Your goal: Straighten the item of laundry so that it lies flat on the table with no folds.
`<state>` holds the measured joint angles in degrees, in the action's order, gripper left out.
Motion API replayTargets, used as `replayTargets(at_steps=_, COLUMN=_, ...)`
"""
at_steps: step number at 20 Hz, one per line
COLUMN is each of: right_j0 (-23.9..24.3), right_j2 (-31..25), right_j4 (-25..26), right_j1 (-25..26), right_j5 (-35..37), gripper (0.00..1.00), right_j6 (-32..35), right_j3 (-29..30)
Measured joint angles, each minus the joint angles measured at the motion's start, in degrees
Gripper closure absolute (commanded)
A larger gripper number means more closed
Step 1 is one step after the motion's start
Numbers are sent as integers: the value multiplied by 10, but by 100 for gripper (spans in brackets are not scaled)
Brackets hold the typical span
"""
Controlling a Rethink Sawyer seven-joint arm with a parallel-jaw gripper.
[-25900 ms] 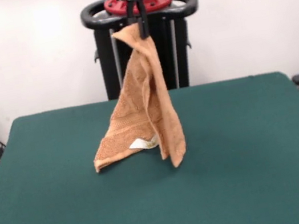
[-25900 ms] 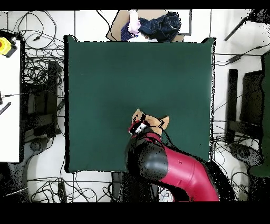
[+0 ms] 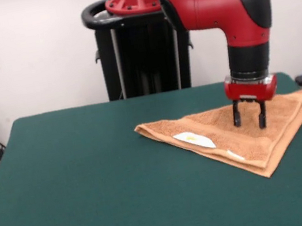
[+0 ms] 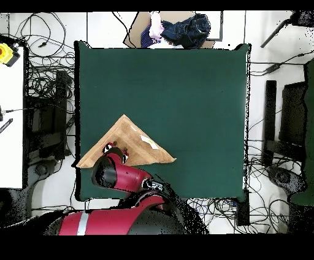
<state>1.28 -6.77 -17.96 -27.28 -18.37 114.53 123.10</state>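
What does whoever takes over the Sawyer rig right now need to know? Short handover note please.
Gripper: open, fingers pointing down over the towel, holding nothing.
Towel: lying on the table, folded into a triangle; white label faces up. In the front view it sits at the right, one corner at the table's right edge. In the overhead view it reaches the table's left edge, near the robot's base.
Done: towel is down on the table, no longer bunched.
Left: it is still doubled over. Unfold the top layer so it lies single and flat, probably also dragging it inward from the edge.
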Motion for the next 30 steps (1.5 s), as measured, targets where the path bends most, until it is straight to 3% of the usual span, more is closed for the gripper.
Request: replayTargets(at_steps=30, right_j0=1, right_j2=-4, right_j4=0, right_j1=16, right_j5=-26, gripper=0, right_j6=0, right_j3=-8)
